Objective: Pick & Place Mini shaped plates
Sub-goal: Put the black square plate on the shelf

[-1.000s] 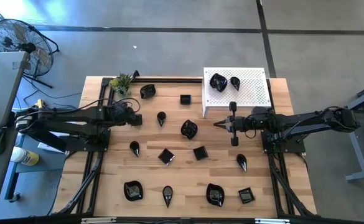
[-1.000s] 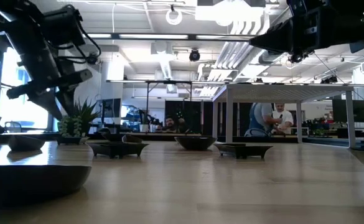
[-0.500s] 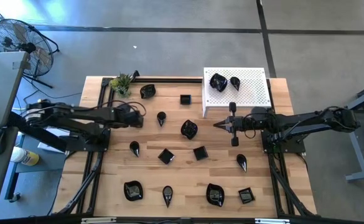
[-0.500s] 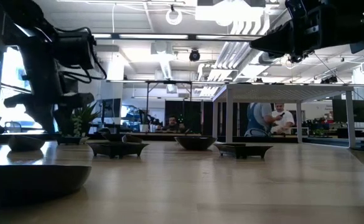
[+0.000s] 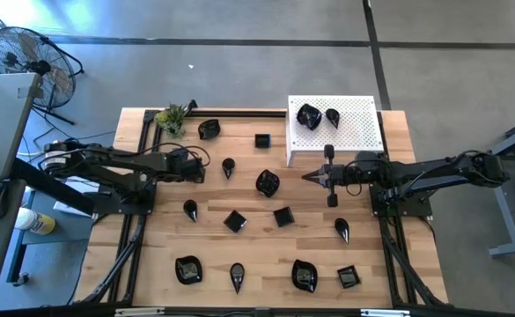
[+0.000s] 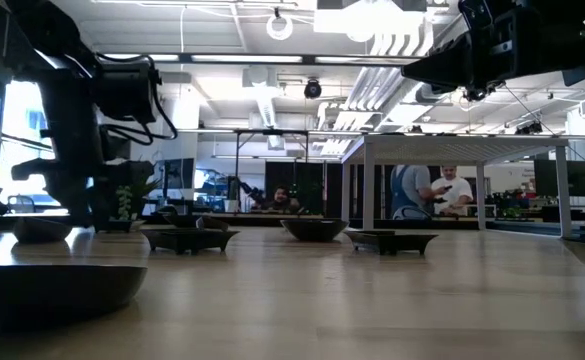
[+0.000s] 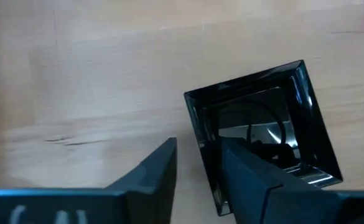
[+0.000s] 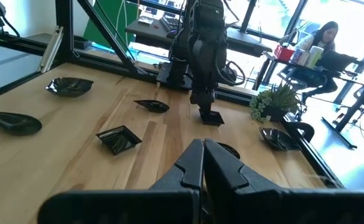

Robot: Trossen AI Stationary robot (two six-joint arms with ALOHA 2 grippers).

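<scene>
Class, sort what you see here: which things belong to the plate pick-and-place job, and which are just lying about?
Job things:
- black plates spread over the table
- square plate with the left gripper straddling its edge
- two plates on the white platform
- right gripper, waiting mid-table

Lying about:
- plant
- fan

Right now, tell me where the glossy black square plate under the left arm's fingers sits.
High view: the glossy black square plate lies at the table's left, under the left gripper, beside a teardrop plate.
</scene>
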